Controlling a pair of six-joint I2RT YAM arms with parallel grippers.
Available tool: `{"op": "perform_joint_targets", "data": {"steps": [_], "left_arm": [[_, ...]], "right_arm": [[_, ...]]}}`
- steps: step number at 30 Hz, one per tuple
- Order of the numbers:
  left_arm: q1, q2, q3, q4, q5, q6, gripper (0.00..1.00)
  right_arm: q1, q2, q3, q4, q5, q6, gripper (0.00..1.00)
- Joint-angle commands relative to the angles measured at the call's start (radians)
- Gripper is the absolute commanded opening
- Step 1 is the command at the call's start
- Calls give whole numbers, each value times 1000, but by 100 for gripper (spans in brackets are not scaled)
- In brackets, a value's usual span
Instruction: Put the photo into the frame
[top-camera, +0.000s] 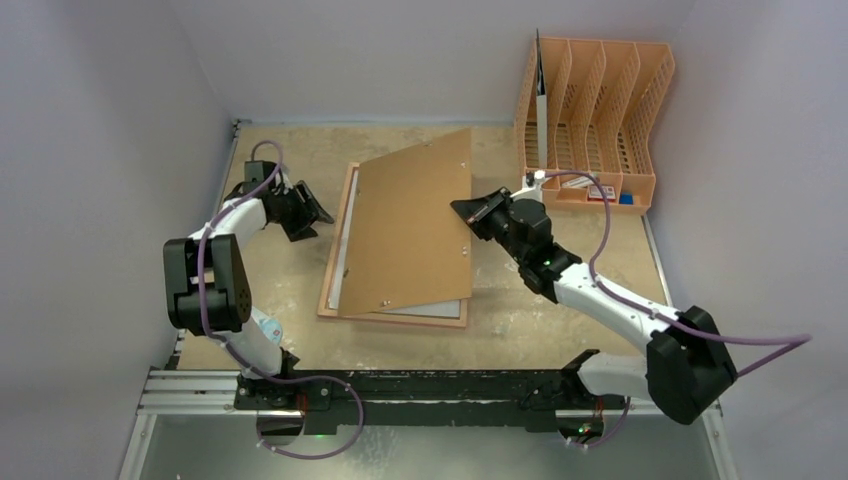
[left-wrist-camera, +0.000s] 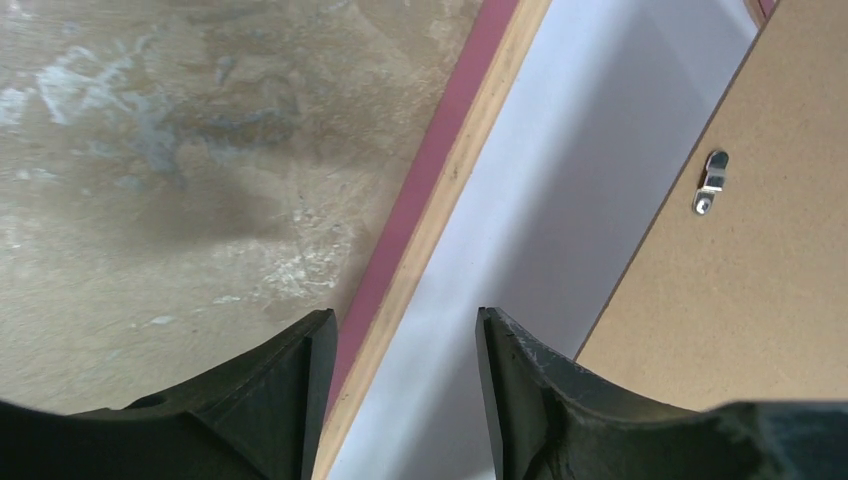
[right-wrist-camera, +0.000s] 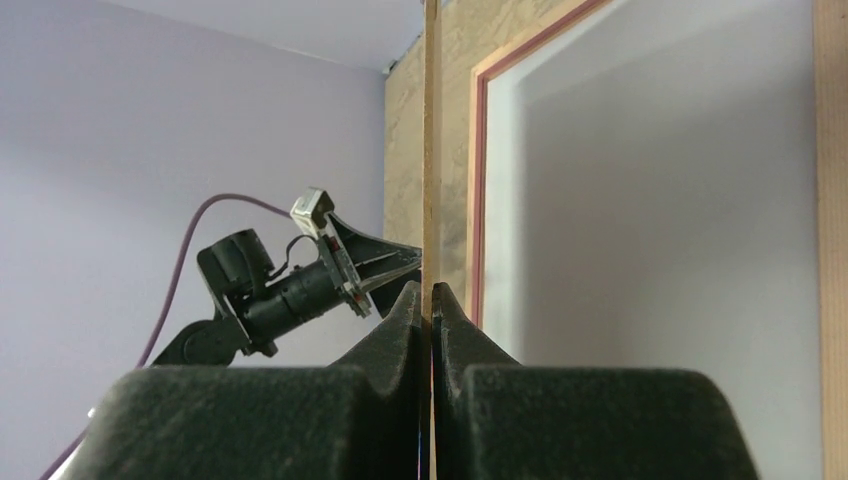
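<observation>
The frame (top-camera: 334, 268) lies flat mid-table, its pink edge (left-wrist-camera: 430, 170) and tan wood rail showing. Inside it lies a white sheet (left-wrist-camera: 560, 200), apparently the photo with its plain back up (top-camera: 430, 308). A brown hardboard backing sheet (top-camera: 410, 230) tilts over the frame, its right side raised. My right gripper (top-camera: 465, 208) is shut on that sheet's right edge (right-wrist-camera: 427, 292). My left gripper (top-camera: 322, 213) is open and hangs just left of the frame, both fingers (left-wrist-camera: 300, 380) over the bare table.
An orange plastic file rack (top-camera: 595, 120) stands at the back right with a dark and white sheet (top-camera: 540, 100) upright in its left slot. A metal turn clip (left-wrist-camera: 711, 183) sits on the backing sheet. Pale walls close the table on three sides.
</observation>
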Motion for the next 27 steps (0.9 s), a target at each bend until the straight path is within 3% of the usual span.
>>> {"op": "perform_joint_targets", "data": {"steps": [1, 12, 27], "left_arm": [[3, -52, 6, -15, -81, 45, 55], [3, -7, -5, -24, -69, 63, 55], [-6, -10, -33, 18, 3, 45, 52]], "right_arm": [[-1, 44, 19, 224, 38, 80, 0], [0, 152, 32, 297, 71, 63, 0], [-2, 278, 55, 367, -22, 46, 0]]}}
